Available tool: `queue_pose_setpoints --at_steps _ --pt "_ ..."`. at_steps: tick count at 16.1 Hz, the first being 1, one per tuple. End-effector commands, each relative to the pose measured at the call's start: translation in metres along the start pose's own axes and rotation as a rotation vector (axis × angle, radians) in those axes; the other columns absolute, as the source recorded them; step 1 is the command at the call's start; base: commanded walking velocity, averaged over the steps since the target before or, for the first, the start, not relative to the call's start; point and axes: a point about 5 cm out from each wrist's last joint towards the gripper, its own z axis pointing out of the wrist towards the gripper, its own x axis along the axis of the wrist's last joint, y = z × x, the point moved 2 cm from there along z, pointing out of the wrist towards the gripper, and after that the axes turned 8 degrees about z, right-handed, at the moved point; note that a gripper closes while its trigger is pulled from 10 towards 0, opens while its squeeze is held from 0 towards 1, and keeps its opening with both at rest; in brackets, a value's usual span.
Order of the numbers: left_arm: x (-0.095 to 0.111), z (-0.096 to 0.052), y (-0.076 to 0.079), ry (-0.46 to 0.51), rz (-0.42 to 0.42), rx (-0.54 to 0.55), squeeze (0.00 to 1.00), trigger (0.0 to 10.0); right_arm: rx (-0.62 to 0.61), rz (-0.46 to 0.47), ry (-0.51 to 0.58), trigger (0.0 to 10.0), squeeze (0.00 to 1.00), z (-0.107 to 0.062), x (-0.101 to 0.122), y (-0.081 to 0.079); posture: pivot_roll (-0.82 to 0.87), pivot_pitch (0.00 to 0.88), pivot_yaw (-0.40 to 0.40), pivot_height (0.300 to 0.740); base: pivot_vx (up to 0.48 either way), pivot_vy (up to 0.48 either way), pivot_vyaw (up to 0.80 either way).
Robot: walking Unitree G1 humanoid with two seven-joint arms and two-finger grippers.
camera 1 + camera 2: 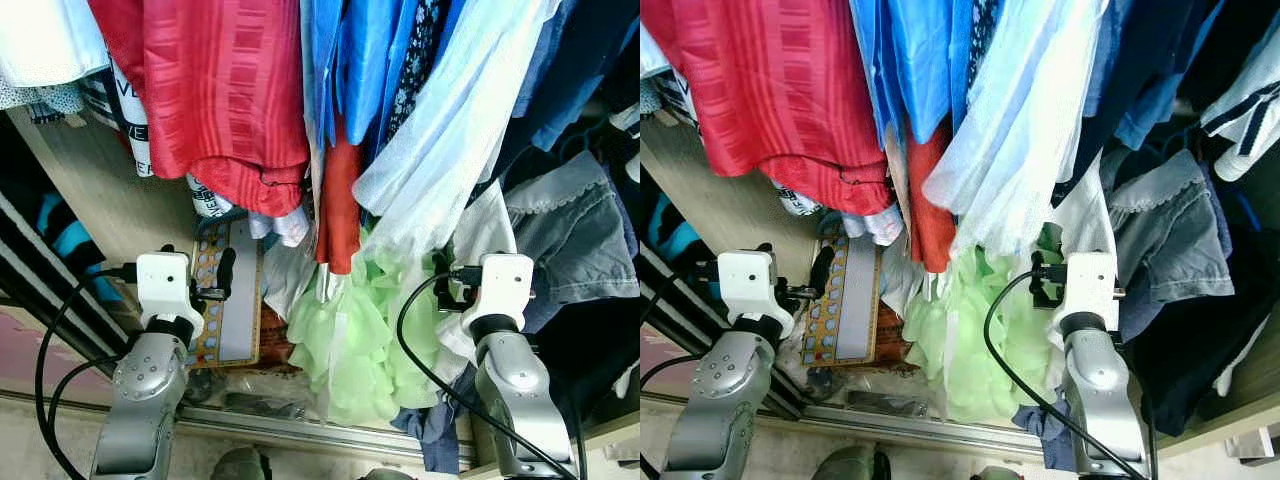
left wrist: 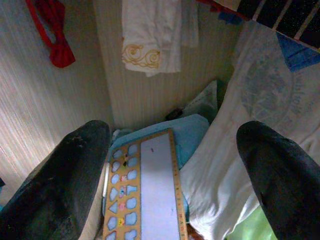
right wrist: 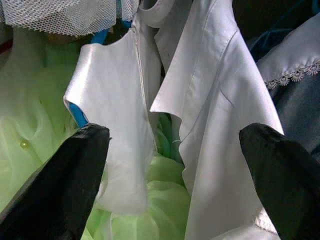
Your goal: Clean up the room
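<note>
Plainly, both claws spread and empty: right gripper [image 3: 175, 165] nosing the white shirt [image 3: 220, 100] could snag it off its hanger; left gripper [image 2: 170, 170] hovers over the shape board [image 2: 145, 195].

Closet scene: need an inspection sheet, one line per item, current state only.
Surface: wood-grain closet wall; metal door track along the floor edge.
Job's things: hanging clothes, red garment, white shirt, pale green frilly dress.
Clutter: shape puzzle board leaning low in the closet, on blue cloth.
Grippers: left gripper open, aimed at the board; right gripper open, facing the white shirt; neither touching.
Cables: black cable looped by the right wrist, another by the left arm.
Surroundings: more clothes, blue and grey, hanging around the arms.
</note>
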Motion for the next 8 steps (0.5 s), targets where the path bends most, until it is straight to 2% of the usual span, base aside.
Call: queue_pose_setpoints --at_steps 1,2,4,6,8 --pt "-0.0032 -0.0007 0.0005 -0.020 -0.012 0.003 0.00 10.0 0.008 -0.017 0.003 10.0 0.00 0.0012 0.0002 0.0010 0.03 0.000 -0.017 0.740 0.000 0.000 0.00" --pt "-0.0035 -0.0013 0.0014 -0.023 -0.044 -0.008 0.00 10.0 0.024 -0.032 0.004 10.0 0.00 0.0009 0.0004 -0.0008 0.03 0.000 -0.017 0.740 0.000 0.000 0.00" --pt "-0.0030 -0.0017 0.0005 -0.013 -0.039 -0.009 0.00 10.0 0.047 -0.032 0.004 10.0 0.00 -0.0001 0.0004 -0.0034 0.03 0.000 -0.016 0.740 0.000 0.000 0.74" --pt "-0.0016 -0.0022 -0.0021 0.008 0.000 -0.006 0.00 10.0 0.057 -0.039 0.006 10.0 0.00 -0.0004 0.0006 -0.0052 0.02 0.000 -0.016 0.740 0.000 0.000 0.80" --pt "-0.0022 -0.0024 -0.0030 0.008 -0.007 -0.004 0.00 10.0 0.061 -0.039 0.005 10.0 0.00 -0.0002 0.0006 -0.0051 0.02 0.000 -0.018 0.740 0.000 0.000 0.80"
